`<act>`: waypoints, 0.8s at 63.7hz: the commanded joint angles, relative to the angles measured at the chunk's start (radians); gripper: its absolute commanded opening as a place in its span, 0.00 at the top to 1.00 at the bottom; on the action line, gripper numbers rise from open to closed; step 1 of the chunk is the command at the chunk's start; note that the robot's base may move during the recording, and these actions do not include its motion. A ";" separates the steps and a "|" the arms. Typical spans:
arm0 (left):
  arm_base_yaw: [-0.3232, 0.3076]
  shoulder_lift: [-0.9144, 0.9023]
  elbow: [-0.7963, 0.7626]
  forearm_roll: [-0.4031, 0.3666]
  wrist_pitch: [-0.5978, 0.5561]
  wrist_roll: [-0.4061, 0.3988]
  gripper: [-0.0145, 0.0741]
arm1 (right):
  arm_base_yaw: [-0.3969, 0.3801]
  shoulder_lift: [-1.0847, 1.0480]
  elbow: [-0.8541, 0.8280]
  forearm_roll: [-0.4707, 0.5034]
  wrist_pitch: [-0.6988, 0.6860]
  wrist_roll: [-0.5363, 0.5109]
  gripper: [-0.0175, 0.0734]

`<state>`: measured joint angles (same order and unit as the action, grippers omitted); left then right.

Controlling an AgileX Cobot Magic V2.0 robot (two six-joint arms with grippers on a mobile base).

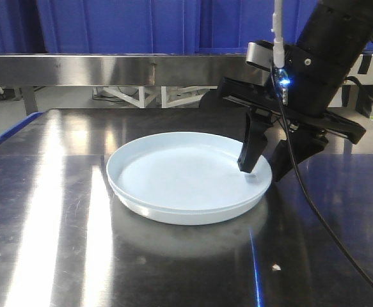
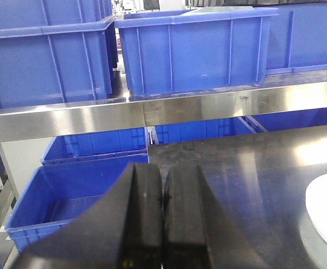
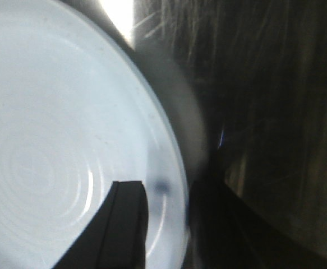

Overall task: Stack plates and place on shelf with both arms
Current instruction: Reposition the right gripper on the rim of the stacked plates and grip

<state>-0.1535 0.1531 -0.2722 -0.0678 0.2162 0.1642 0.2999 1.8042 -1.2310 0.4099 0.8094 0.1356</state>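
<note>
The plates [image 1: 180,176] sit nested on the surface [image 1: 52,217]; a faint seam along their side wall suggests two in one stack. The right tool [image 1: 264,173] is spread and stands astride their rim. One finger [image 3: 124,224] is inside the dish and the other outside it, with the rim in the gap between them and not pinched. From that tool the body of the stack lies to its left. The left tool [image 2: 163,218] is pressed together on nothing, and only an edge of the plates shows off to its right, well apart. The right arm is much the nearer. The shelf [image 1: 109,64], carrying blue crates [image 2: 191,50], runs beyond the stack, ahead of both tools. Lifting toward it probably needs the left tool on the opposite rim first.
</note>
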 commanded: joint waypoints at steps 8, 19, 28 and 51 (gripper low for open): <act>-0.001 0.009 -0.029 -0.003 -0.079 -0.010 0.75 | 0.001 -0.024 -0.025 0.027 -0.020 0.005 0.44; -0.001 0.009 -0.029 -0.003 -0.079 -0.010 0.75 | 0.001 -0.024 -0.025 0.027 -0.026 0.005 0.44; -0.001 0.009 -0.029 -0.003 -0.079 -0.010 0.75 | 0.001 -0.024 -0.025 0.027 -0.028 0.005 0.52; -0.001 0.009 -0.029 -0.003 -0.079 -0.010 0.75 | 0.001 -0.038 -0.025 0.027 -0.024 0.006 0.75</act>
<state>-0.1535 0.1531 -0.2722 -0.0678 0.2162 0.1642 0.2999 1.8199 -1.2310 0.4194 0.7986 0.1428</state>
